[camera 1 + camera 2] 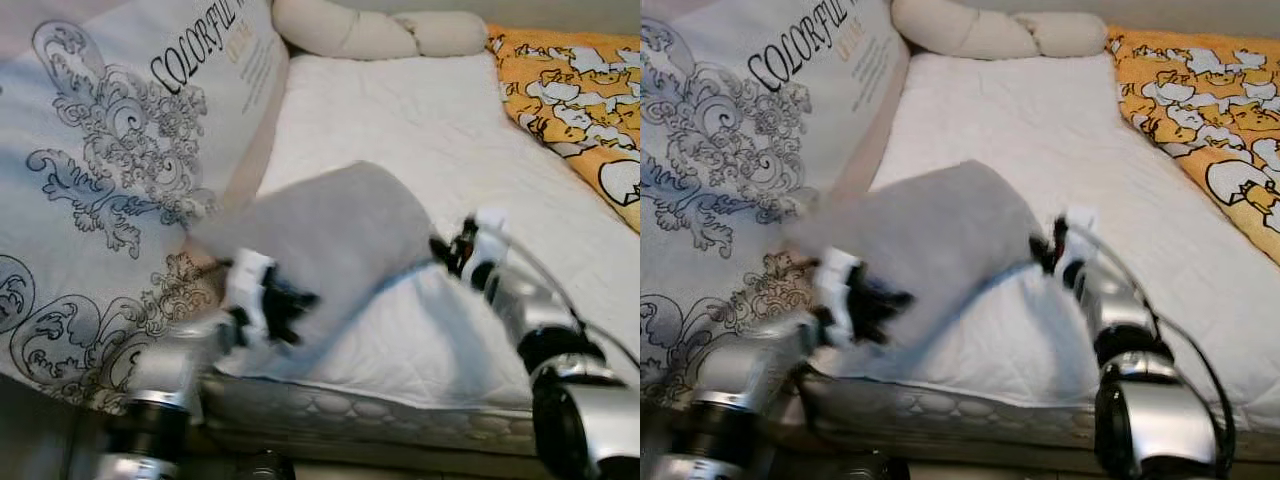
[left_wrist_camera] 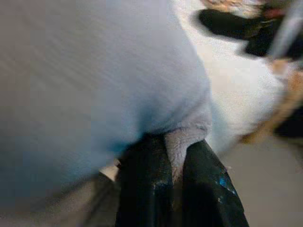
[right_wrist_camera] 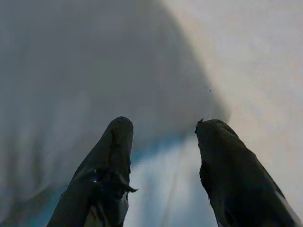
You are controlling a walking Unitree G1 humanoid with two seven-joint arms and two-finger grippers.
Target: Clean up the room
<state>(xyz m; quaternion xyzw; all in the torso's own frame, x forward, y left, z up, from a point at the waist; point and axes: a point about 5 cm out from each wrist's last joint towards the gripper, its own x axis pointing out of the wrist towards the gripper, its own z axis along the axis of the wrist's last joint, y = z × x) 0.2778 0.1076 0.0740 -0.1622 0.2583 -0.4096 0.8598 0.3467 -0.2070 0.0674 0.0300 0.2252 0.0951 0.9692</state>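
"COLORFUL" in black capitals on white patterned bag (image 1: pixel 110 180); smaller gold print beside it unreadable.

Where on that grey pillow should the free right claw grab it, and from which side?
Probably the near right corner of the grey pillow, coming in from the robot's right over the white mattress. The left gripper already pinches the opposite corner, so the soft pillow sags between. The right gripper is open, facing that edge, where the fabric is thin enough to pinch.

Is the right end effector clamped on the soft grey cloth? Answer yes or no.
No. In the right wrist view the right end effector is open, its black fingers apart before the soft grey cloth.
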